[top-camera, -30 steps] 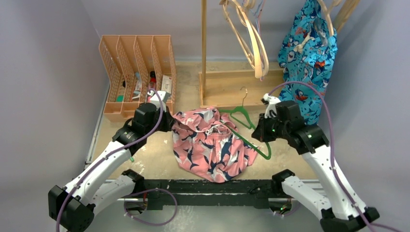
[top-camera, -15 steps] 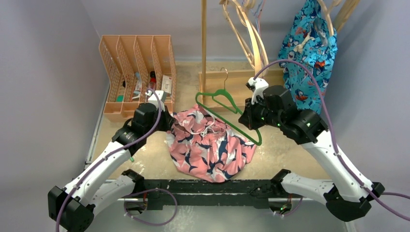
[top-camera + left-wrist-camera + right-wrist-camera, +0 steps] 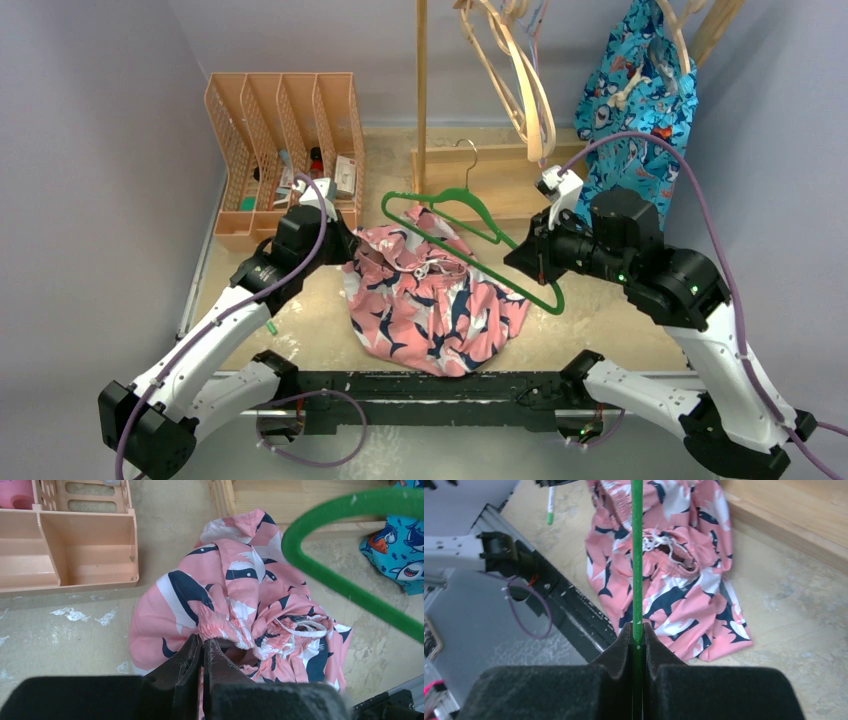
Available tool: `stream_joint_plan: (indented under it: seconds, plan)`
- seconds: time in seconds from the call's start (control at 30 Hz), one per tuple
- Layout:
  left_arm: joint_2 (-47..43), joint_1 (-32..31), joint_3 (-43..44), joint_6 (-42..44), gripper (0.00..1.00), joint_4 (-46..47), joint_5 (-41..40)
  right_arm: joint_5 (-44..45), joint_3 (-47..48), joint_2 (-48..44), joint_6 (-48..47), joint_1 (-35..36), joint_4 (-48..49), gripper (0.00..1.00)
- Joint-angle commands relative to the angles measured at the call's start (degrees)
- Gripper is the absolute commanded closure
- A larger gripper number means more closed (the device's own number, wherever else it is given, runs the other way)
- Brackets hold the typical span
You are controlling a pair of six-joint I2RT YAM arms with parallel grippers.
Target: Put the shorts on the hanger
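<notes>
Left claw (image 3: pixel 202 642) pinches shut on the elastic waistband of the shorts (image 3: pixel 430 310), which lie bunched on the desk (image 3: pixel 310 335) between the two arms. Right claw (image 3: pixel 638 630) is clamped on one end of the green hanger (image 3: pixel 637 555), held slanting above the far side of the shorts, its hook pointing far. Just beyond stand a wooden rack base (image 3: pixel 490 180) and post (image 3: pixel 421 100), with pale hangers (image 3: pixel 530 95) and a blue garment (image 3: pixel 640 100). An orange organiser (image 3: pixel 285 140) sits far left. Open desk shows left and right of the shorts.
</notes>
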Motion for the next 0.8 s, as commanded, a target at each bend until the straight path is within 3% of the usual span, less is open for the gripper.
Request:
stream_joint_plan:
  seconds: [0.0, 0.47, 0.77]
  plan:
    - [0.48, 0.23, 3.91, -2.71, 1.00, 1.12, 0.29, -8.34, -1.07, -3.49, -1.58, 0.29, 0.75, 1.00]
    - [1.16, 0.23, 6.91, -2.82, 1.00, -1.41, 1.83, -13.56, -9.06, -4.93, -4.87, 0.28, 5.88, 1.00]
    - [0.56, 0.23, 9.97, -4.05, 1.00, -2.79, 6.81, -5.18, -12.72, -3.29, -9.12, 0.31, 10.09, 1.00]
